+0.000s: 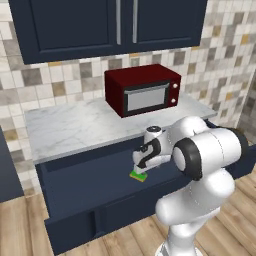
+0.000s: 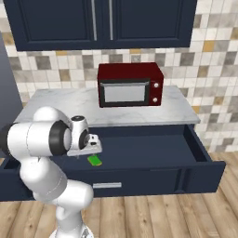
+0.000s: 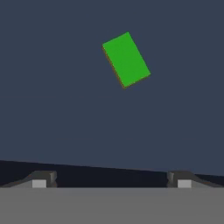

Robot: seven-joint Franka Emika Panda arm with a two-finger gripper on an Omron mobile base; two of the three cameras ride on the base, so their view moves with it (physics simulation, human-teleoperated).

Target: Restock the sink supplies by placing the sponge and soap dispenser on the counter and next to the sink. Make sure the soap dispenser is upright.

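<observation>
The green sponge (image 1: 138, 175) (image 2: 95, 160) (image 3: 126, 59) lies flat on the floor of an open navy drawer (image 1: 85, 187) (image 2: 153, 151), below the white marble counter (image 1: 70, 127) (image 2: 69, 104). My gripper (image 1: 141, 168) (image 2: 93, 151) (image 3: 111, 179) hangs just above the sponge, pointing down into the drawer. Its jaws are open and hold nothing. In the hand view the sponge sits above the two fingertips, slightly right of centre and turned at an angle. The soap dispenser and the sink are out of view.
A dark red microwave (image 1: 142, 90) (image 2: 130, 86) stands at the back of the counter, under navy wall cabinets (image 1: 105, 25) (image 2: 102, 21). The drawer's front panel (image 1: 100, 217) (image 2: 139, 181) juts out over the wooden floor in front of my base.
</observation>
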